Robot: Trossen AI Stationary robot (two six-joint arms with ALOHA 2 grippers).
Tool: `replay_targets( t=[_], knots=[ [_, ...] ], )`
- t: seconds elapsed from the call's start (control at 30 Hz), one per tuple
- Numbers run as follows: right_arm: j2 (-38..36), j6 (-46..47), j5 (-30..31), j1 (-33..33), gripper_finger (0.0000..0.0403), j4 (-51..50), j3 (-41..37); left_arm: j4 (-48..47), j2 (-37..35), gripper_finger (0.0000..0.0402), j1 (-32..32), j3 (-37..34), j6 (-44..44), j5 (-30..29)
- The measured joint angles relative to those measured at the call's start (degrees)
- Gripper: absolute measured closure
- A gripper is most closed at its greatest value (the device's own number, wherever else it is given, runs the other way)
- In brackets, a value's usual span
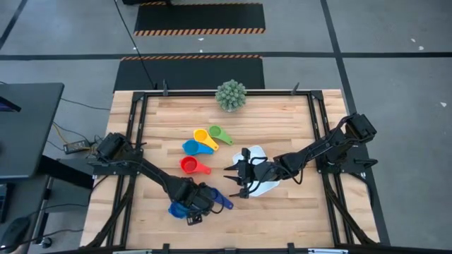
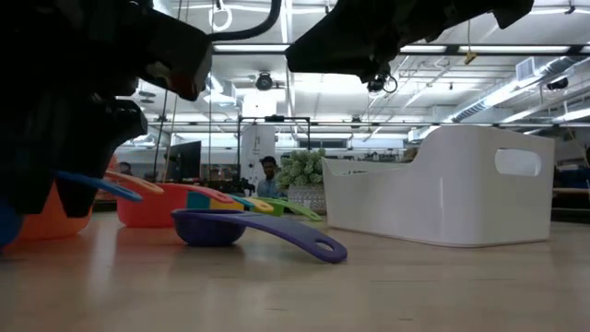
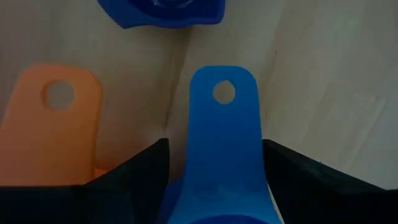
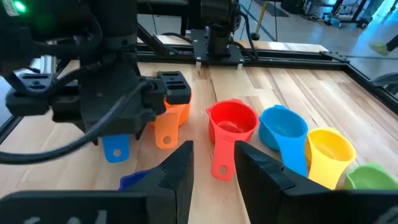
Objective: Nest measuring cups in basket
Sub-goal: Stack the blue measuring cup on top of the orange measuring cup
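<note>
My left gripper [image 1: 196, 201] is down at the table's near side, part open around the handle of a blue measuring cup [image 1: 178, 209]. An orange cup [image 4: 171, 115] stands right beside it, and a dark blue cup [image 2: 212, 226] rests on its bowl just ahead. Red [image 1: 188, 166], light blue [image 1: 191, 147], yellow [image 1: 201, 135] and green [image 1: 215, 132] cups sit in a row mid-table. My right gripper [image 1: 236, 180] is open, held above the table, left of the white basket [image 2: 461, 184], touching nothing. My left gripper has the blue cup between its two open fingers [image 3: 143, 174], where the handle [image 3: 224, 124] joins the bowl. The fingers point nearly straight down. The handle sticks out forward past the fingertips. Whether the bowl rests on the table I cannot tell.
A green spiky ball plant [image 1: 231, 95] stands at the far edge. The right arm lies over part of the basket [image 1: 265, 187]. Black frame rails run along the table's sides. Bare wood lies at the near right and far left.
</note>
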Motion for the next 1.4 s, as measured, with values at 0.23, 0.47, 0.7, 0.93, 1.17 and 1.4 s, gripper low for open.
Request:
replay_targets(
  t=[0.23,0.47,0.7,0.93,1.17,1.4],
  knots=[
    [0.0,-0.53,-0.16,0.0,0.0279,-0.18,0.0,0.27,0.14,0.0195,0.16,0.0,0.12,2.56],
    [0.02,-1.19,-0.16,0.0,0.0279,-0.6,0.0,0.26,0.14,0.022,-0.28,0.0,1.17,3.49],
    [0.02,-1.12,-0.16,0.0,0.0279,-0.06,0.0,0.31,0.14,0.0221,-0.36,0.0,2.68,3.53],
    [0.02,-1.15,-0.16,0.0,0.0279,-0.1,0.0,0.01,0.12,0.0221,-0.36,2.02,6.65,3.41],
    [-0.02,-1.58,-0.16,0.0,0.0279,-0.14,0.02,-3.21,0.01,0.0221,-0.36,7.45,12.97,1.9],
    [-0.04,-1.58,-0.16,0.0,0.0279,-0.66,0.04,-4.32,-0.08,0.0234,-0.34,8.92,13.63,-1.49]
  ],
)
